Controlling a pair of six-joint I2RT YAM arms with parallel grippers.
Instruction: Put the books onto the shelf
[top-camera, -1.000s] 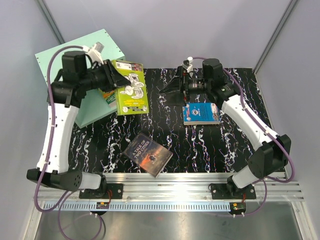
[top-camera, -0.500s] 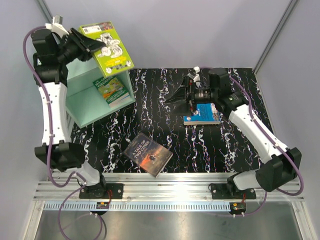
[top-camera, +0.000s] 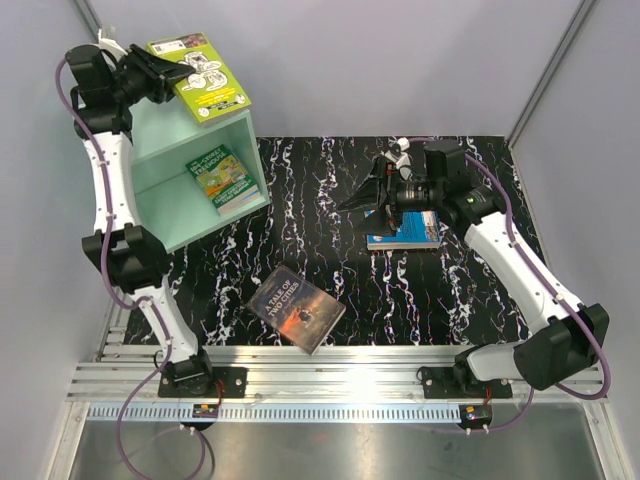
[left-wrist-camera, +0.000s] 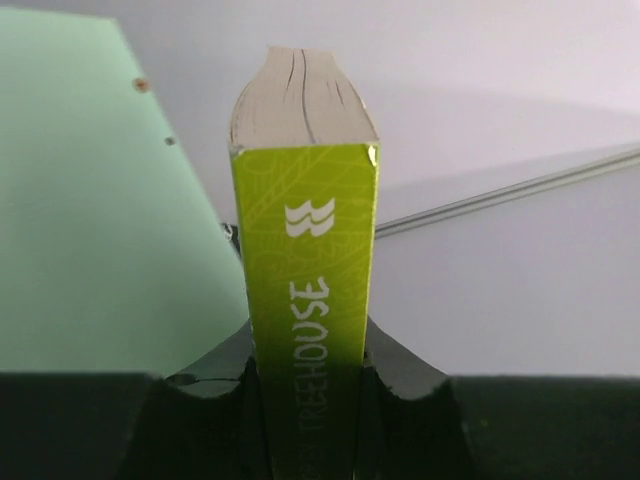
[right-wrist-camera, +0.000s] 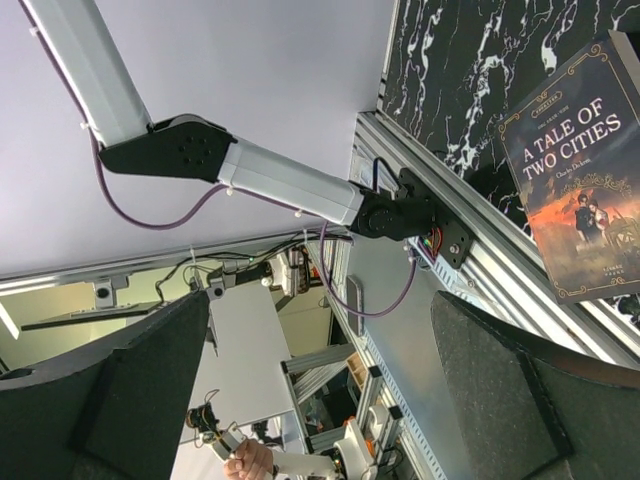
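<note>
**Bench** (top-camera: 330, 170): black marbled top, lying open through its middle and far side. A metal rail (top-camera: 340, 365) is running along the near edge, and grey walls are closing in the far side and both flanks.

**Shelf** (top-camera: 160, 150): sitting at the far-left corner, its open face turning toward the bench middle. A green book (top-camera: 222, 180) is leaning inside, near the opening.

**Lime-green book** (top-camera: 200, 78): hanging in the air over the shelf's top, cover facing up, long axis running from far-left to near-right. The left end effector (top-camera: 170, 78) is pinching it at the spine end. In the wrist view the spine is facing the camera between the two fingers.

**Right end effector** (top-camera: 362, 192): hovering over the bench with its fingers spread wide and gripping nothing. A blue book (top-camera: 405, 230) is lying flat partly beneath that arm.

**Dark book** (top-camera: 296, 309): lying flat and skewed near the rail, well apart from both arms.
</note>
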